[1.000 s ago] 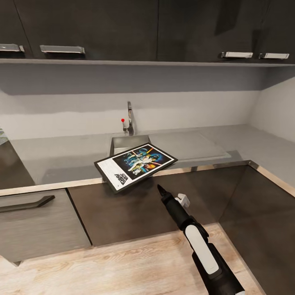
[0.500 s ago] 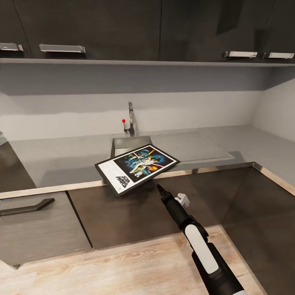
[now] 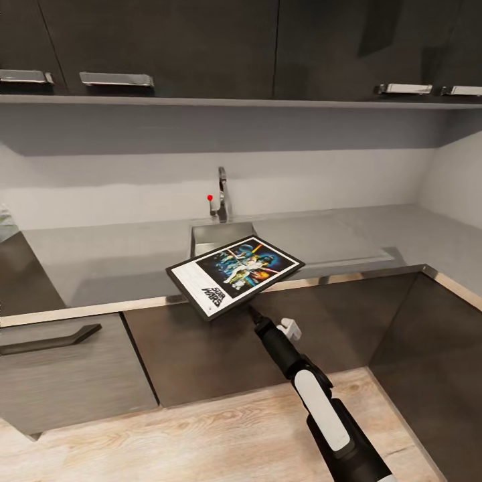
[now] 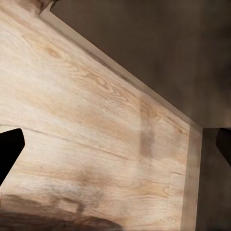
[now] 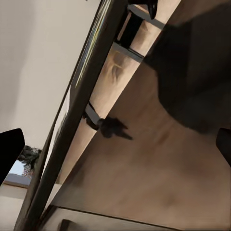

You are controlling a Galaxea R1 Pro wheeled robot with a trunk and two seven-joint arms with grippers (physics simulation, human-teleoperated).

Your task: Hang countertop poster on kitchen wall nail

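- The poster [image 3: 235, 276] lies tilted at the front of the countertop [image 3: 100, 264], one end over the sink [image 3: 221, 234] and its near corner jutting past the steel edge. That overhang looks like the reason for coming at it from below and in front: a free edge gives the fingers something to close on.
- The right gripper [image 3: 252, 312] points up at the poster's underside, its tip at or just under the overhanging edge. From the head view I cannot tell whether it touches.
- In the right wrist view the two dark fingertips [image 5: 10, 149] stand well apart at the picture's sides, so the jaws are spread and grasp nothing. The poster's dark frame edge [image 5: 86, 96] runs slantwise between them, which suggests the arm is lined up to take the edge.
- The left fingertips [image 4: 9, 149] are likewise spread wide and hold nothing. That camera looks down at the wooden floor [image 4: 96, 125] and a dark cabinet [image 4: 159, 43], so the arm probably hangs idle at the side.
- The tap [image 3: 221, 194] stands behind the sink, clear of the approach.
- My judgement: the pick-up is in hand and not yet made. The poster is thin and partly unsupported, so a push could slide it or tip it into the sink.
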